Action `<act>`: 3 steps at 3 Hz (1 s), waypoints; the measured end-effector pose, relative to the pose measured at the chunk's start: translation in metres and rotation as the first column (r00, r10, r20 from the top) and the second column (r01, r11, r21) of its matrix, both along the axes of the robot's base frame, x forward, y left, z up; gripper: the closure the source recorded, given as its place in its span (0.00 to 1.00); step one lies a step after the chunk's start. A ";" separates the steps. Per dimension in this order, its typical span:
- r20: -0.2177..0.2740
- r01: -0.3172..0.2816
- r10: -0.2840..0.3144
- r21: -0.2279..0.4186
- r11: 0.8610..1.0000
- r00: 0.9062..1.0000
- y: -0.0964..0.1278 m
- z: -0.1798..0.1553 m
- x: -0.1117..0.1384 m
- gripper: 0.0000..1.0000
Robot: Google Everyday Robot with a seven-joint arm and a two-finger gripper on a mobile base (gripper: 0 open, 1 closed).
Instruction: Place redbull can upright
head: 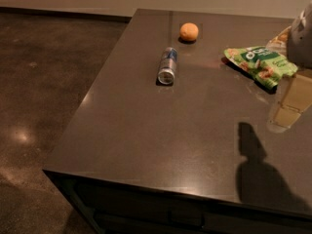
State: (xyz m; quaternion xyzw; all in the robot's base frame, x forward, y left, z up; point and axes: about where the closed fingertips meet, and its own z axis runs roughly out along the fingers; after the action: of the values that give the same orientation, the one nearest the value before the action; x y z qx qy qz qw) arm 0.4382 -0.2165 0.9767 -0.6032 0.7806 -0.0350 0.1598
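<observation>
One can: redbull can (pixel 167 66) lying flat, long axis running near-to-far.
Gripper (pixel 287 108): at the right edge, can well apart to its left.
Grip state: open, holding nothing.

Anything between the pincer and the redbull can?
Nothing visible directly. The pincer hangs over the right side of the table. The redbull can lies on its side mid-table, with bare surface between them. The green snack bag sits just beyond that line, near the pincer. The orange is beyond the can.
</observation>
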 end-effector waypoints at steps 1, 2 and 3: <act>0.000 0.000 0.000 0.000 1.000 1.000 0.000 0.000 0.000 0.00; -0.005 0.015 -0.015 -0.003 1.000 1.000 0.019 -0.001 0.017 0.00; -0.034 0.063 -0.063 -0.010 0.998 0.997 0.053 -0.001 0.049 0.00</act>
State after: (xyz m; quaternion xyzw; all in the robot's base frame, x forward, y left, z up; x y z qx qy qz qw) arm 0.4872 -0.1637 0.9761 -0.5795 0.8017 -0.0331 0.1427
